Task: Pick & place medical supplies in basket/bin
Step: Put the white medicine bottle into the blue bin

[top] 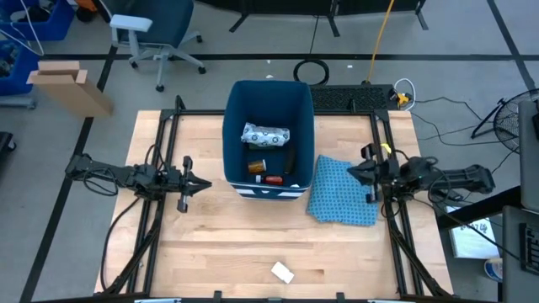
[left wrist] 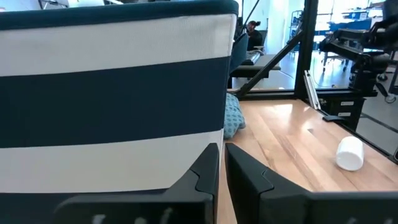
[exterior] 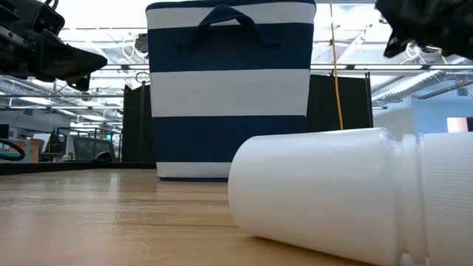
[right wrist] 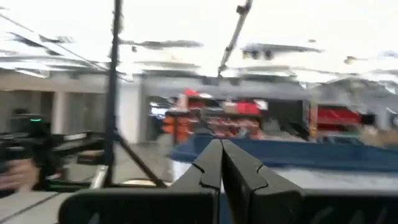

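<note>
The deep dark-blue bin (top: 268, 101), white-striped on the outside (exterior: 229, 96), stands at the table's far middle. Inside lie a white speckled packet (top: 265, 134), an orange pill bottle (top: 256, 167) and a red-white tube (top: 271, 178). I cannot make out a green box. A small white bottle (top: 282, 272) lies on its side near the table's near edge, large in the low view (exterior: 318, 192). My left gripper (top: 205, 183) hovers shut just left of the bin (left wrist: 112, 93). My right gripper (top: 352, 172) is shut, raised over the blue cloth's right edge.
A blue patterned cloth (top: 341, 192) lies crumpled right of the bin, against its near right corner. Black frame rails (top: 160, 210) run along the table's left and right sides. Bare wood (top: 253, 236) stretches between the bin and the white bottle.
</note>
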### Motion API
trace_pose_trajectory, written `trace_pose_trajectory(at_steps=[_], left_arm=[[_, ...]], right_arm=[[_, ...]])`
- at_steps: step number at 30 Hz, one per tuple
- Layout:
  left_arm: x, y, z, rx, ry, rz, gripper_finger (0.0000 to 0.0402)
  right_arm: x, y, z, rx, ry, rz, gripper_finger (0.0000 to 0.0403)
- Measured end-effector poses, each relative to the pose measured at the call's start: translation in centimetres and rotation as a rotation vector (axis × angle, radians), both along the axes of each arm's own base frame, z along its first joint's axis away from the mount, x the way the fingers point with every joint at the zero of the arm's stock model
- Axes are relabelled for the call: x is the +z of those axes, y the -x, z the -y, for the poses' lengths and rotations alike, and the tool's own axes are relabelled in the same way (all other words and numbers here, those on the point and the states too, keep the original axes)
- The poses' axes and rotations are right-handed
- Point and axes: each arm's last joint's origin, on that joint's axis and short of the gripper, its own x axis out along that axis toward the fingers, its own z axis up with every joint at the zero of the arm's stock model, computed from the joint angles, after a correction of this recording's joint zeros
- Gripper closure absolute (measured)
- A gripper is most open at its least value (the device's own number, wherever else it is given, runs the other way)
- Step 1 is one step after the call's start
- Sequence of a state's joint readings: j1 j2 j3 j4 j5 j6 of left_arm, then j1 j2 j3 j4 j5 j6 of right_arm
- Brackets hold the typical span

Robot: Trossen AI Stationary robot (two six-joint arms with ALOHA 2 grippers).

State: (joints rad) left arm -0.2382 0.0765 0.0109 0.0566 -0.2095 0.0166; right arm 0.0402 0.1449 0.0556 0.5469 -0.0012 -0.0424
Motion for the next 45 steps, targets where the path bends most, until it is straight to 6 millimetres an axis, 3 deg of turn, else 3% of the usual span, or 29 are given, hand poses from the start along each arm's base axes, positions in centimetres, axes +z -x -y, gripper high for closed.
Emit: trace_pose_trajectory(at_steps=[3, 7, 11, 17, 20, 24, 29, 33, 39, 45], left_arm=[[0.0, 0.0, 0.0, 0.0, 0.0, 0.0, 0.0369], [0.0, 0.0, 0.0, 0.0, 0.0, 0.0, 0.0369], [0.0, 0.0, 0.0, -0.001, 0.001, 0.0, 0.0369], [0.0, 0.0, 0.0, -0.007, 0.029, -0.003, 0.0369], [0.0, 0.0, 0.0, -0.008, 0.025, -0.004, 0.0369], [-0.1, 0.0, 0.0, -0.008, 0.024, -0.009, 0.0369], [-0.1, 0.0, 0.0, -0.009, -0.004, -0.009, 0.0369], [0.0, 0.0, 0.0, -0.009, -0.029, -0.003, 0.0369], [0.0, 0.0, 0.0, -0.001, -0.042, -0.002, 0.0369], [0.0, 0.0, 0.0, 0.001, -0.071, 0.001, 0.0369]], right_arm=[[0.1, -0.6, -0.7, 0.039, 0.051, -0.049, 0.0403], [4.3, -1.3, -1.6, 0.077, 0.097, -0.009, 0.0403], [7.8, -3.7, -3.9, 0.128, 0.18, -0.068, 0.0403], [12.2, -9.2, -10.1, 0.043, 0.328, -0.223, 0.0403], [13.1, -11.9, -13.6, -0.054, 0.423, -0.375, 0.0403], [14.1, -14.8, -17.6, -0.228, 0.376, -0.495, 0.0401], [13.3, -17.1, -21.3, -0.349, 0.336, -0.586, 0.0358], [12.3, -18.1, -22.8, -0.236, 0.168, -0.61, 0.0285], [8.1, -19.7, -24.4, -0.152, 0.067, -0.726, 0.0185], [3.5, -21.1, -24.4, -0.211, -0.075, -0.873, 0.015]])
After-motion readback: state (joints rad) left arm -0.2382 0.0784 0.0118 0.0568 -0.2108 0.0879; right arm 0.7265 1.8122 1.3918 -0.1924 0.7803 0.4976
